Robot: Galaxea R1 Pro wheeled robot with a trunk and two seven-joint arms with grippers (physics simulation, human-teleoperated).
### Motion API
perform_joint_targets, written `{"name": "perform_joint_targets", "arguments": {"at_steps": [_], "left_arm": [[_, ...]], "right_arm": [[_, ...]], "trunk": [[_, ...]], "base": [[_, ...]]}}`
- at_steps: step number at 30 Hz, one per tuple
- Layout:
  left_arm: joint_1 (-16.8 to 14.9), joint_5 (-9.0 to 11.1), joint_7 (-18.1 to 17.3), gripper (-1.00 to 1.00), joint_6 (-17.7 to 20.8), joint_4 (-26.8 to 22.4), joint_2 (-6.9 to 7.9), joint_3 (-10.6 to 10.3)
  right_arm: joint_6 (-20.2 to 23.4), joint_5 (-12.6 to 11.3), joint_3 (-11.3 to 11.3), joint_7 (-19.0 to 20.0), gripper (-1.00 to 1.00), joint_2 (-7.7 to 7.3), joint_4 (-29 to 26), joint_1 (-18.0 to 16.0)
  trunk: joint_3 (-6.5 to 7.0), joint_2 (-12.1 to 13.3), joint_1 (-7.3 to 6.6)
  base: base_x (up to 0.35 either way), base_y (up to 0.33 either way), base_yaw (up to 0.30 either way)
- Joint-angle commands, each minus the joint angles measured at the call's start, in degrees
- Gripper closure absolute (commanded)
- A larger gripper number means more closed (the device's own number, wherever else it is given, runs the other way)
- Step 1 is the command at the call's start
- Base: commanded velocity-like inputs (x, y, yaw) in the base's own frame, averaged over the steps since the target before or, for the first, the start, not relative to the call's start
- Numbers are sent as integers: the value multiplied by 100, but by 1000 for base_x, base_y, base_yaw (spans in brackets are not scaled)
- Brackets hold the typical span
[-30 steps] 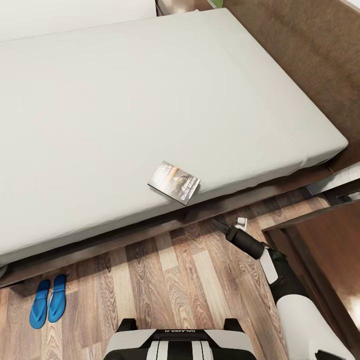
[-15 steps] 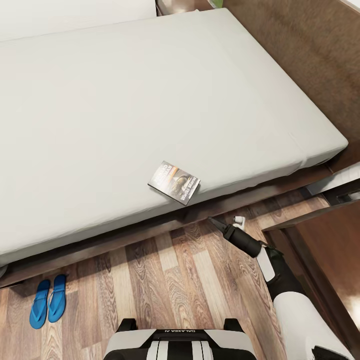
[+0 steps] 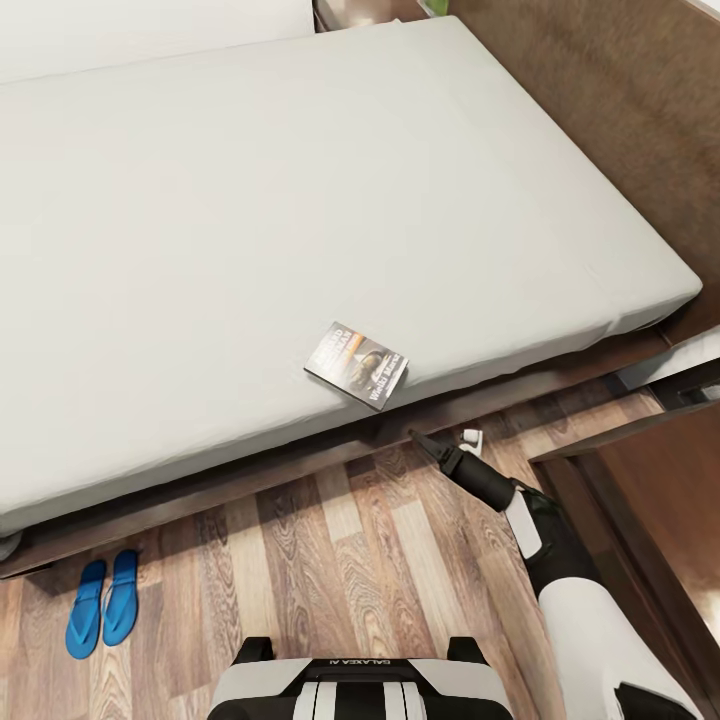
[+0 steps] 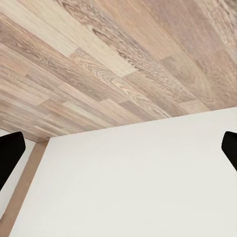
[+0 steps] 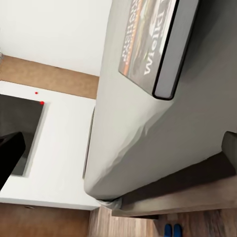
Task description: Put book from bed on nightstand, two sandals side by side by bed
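Sandals (image 3: 102, 603) lie paired on the floor beside the bed (image 3: 250, 200), that part seemingly done; the book (image 3: 357, 364) remains at the mattress's near edge, right end effector (image 3: 440, 447) below it, grip undeterminable.

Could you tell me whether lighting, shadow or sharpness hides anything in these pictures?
Head view: even, soft light, all sharp; the book and sandals read clearly; a dark shadow lies under the bed edge. Right wrist view: the book's lettering is close and legible; the frame below is dim. Left wrist view: the floor grain is crisp.
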Motion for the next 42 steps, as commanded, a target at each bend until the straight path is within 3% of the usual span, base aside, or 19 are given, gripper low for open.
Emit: {"name": "perform_joint_targets", "arguments": {"at_steps": [1,33,42], "left_arm": [[0,47,17,-100,28,-9,2,-50],[0,39,47,-100,28,-11,2,-54],[0,39,99,-100,28,-10,2,-51]], "right_arm": [[56,-4,-20,19,-100,11,2,-7],[-199,4,-11,1,-100,38,145,-156],[-208,-2,-11,-290,-100,44,154,-238]], "trunk": [[-2,-1,0],[-2,-1,0],[-2,-1,0]], "base": [[0,12,0],[7,37,0],[3,3,0]]}}
